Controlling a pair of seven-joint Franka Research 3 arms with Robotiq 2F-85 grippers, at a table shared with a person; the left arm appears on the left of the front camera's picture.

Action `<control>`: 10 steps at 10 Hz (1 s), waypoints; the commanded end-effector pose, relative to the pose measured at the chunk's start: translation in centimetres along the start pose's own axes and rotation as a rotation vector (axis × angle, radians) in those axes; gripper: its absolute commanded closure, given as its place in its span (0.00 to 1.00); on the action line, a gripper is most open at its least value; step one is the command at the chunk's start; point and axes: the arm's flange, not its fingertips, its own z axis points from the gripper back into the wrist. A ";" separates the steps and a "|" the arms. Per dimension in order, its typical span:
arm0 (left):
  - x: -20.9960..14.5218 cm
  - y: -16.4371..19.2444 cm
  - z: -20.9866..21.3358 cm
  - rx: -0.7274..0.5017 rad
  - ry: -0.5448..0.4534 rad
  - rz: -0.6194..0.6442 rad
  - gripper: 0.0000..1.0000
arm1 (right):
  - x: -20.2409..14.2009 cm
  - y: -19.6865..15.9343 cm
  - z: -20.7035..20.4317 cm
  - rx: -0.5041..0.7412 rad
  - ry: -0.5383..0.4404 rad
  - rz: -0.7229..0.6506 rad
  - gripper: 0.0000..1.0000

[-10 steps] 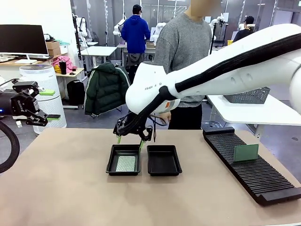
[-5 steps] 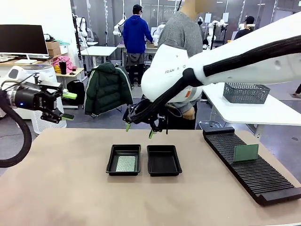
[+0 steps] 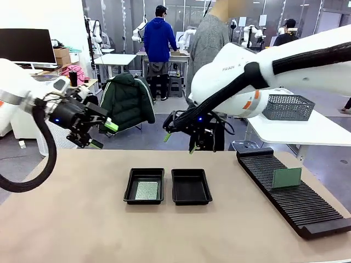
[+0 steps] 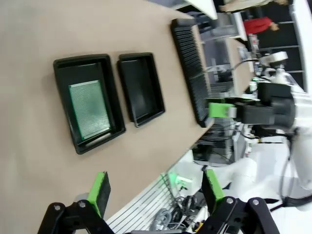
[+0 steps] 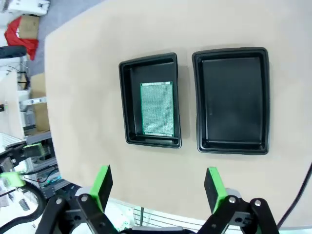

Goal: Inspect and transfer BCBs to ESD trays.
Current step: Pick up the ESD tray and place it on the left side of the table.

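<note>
Busy lab behind, other benches and ppl well off; one person (image 3: 211, 38) in grey stands at the far side of my table (image 3: 71, 219). Biggest thing in shot is the R arm (image 3: 285, 60), reaching in from the right w/ its wrist over the table's far edge, about mid-table. L arm (image 3: 22, 93) comes in from the left, wrist up in the air toward the far left. Rack (image 3: 307, 203) lies along the right side, long and ribbed.

At centre, side by side and just apart, are the L tray (image 3: 129, 189) and R tray (image 3: 192, 189). One board (image 3: 147, 190) lies flat in the L tray, roughly centred; the R tray is bare. A second one, the rack board (image 3: 287, 177), stands upright in a slot about mid-rack.

R gripper (image 3: 179, 142) hangs above and beyond both of them, jaws wide, nothing between the pads (image 5: 103, 183). L gripper (image 3: 105, 136) has jaws wide too, empty.

My read: one transfer done, one to go, so I'm between placements. Next I'd take the R gripper over to the rack board, square the jaws to its thin faces, pinch near the top and lift straight up out of the slot. Then look it over and lay it flat in the R tray. Risk: it tips or snags the ribs if I come in skewed.
</note>
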 end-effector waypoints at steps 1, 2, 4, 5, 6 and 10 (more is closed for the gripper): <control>0.6 -1.0 -2.4 0.146 0.025 0.029 0.00 | -0.6 -3.5 1.4 0.092 -0.006 0.013 0.00; 1.1 -1.6 -3.8 0.198 0.019 0.035 0.00 | -0.3 -4.7 2.2 0.120 -0.006 0.011 0.00; 1.8 -2.4 -6.9 0.340 0.010 0.024 0.00 | 0.3 -6.8 3.1 0.178 0.017 0.030 0.00; 2.2 -2.4 -8.7 0.409 0.024 0.025 0.00 | 1.0 -8.1 3.7 0.213 0.034 0.035 0.00; 2.8 -2.4 -10.3 0.473 0.027 0.026 0.00 | 1.5 -9.0 4.0 0.240 0.048 0.046 0.00; 4.8 -1.7 -14.7 0.666 -0.024 0.022 0.00 | 2.9 -11.2 4.9 0.254 0.069 0.081 0.00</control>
